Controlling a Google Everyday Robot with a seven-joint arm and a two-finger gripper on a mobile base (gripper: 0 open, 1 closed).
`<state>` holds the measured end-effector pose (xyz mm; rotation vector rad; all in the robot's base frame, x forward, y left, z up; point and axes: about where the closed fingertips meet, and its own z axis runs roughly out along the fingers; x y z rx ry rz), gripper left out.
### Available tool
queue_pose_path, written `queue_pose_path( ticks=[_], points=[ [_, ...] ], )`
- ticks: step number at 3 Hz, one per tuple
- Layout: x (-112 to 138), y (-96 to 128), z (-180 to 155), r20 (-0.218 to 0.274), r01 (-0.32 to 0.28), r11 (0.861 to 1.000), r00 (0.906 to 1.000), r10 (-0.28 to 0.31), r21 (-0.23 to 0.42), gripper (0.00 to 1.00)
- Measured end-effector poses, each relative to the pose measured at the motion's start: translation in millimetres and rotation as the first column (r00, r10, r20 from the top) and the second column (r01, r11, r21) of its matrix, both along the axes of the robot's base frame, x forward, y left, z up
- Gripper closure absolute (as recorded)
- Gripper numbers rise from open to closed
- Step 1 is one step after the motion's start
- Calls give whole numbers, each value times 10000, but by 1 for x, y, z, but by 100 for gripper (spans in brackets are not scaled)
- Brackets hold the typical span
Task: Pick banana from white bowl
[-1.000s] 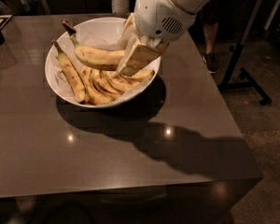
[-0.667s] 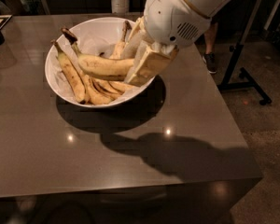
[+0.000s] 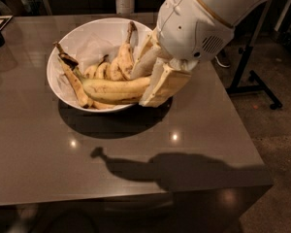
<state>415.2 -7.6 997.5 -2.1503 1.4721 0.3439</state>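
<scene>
- Moved sideways since the earlier frame: a large freckled yellow banana (image 3: 114,89), now held across the front rim of a wide glossy white bowl (image 3: 52,79).
- A cream two-finger gripper (image 3: 143,85) is noted at the bowl's right side, its fingers pinched on the banana's right end.

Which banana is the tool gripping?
The large freckled banana lying crosswise at the white bowl's front; its right end sits in the tool at the rim.

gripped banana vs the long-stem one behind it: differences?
The banana lies roughly level, one end between the fingers of the gripper; the long-stemmed banana leans upright. The banana is bigger and deeper yellow; the long-stemmed banana is paler. Both are over the white bowl.
</scene>
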Motion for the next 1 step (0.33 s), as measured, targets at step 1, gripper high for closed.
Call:
queue_pose_path(
  ticks=[1],
  points=[
    [0,0,0,0,0,10000,10000,0,0,100]
  ],
)
